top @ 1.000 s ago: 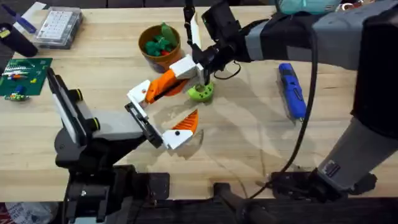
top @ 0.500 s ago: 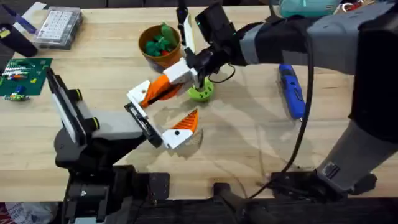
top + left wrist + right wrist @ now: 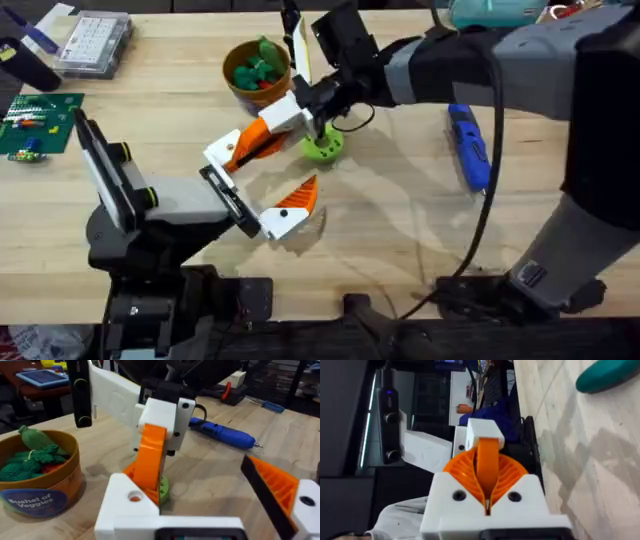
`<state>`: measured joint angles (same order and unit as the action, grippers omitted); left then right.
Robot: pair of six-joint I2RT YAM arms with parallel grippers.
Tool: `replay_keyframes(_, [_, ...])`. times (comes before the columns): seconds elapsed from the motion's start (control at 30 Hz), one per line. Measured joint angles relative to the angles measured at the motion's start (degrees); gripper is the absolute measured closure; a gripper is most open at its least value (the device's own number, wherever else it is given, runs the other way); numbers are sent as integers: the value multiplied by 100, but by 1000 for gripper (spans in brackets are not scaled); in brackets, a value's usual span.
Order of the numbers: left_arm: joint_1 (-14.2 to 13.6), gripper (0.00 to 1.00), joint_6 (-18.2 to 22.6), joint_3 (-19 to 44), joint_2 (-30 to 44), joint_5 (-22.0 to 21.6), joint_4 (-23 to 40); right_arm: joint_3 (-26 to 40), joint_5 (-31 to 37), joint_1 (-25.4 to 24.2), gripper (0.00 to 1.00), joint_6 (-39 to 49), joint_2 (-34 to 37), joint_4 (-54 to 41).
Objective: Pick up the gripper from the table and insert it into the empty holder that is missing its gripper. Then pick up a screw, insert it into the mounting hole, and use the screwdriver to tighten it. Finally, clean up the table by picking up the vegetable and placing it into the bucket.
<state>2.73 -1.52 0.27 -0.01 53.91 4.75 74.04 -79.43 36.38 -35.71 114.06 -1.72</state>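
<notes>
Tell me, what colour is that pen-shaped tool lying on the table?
Bright blue: the screwdriver, clearest in the overhead view.

Bright even overhead light, soft shadows on table, blurred wrist-view backgrounds.

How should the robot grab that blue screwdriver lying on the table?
Grip the blue screwdriver around the middle of its body, coming straight down from above. It lies flat on the table, long and slim, with bare wood along both long sides for fingers to close across its narrow width.
</notes>
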Motion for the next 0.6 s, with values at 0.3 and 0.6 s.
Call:
replay_keyframes(0.3, [24,15,22,0,0,-28,0,-54,117,15,984,-483,0,557])
replay_keyframes(0.6, [24,14,22,0,0,-35,0,-57,124,20,985,-526,2,564])
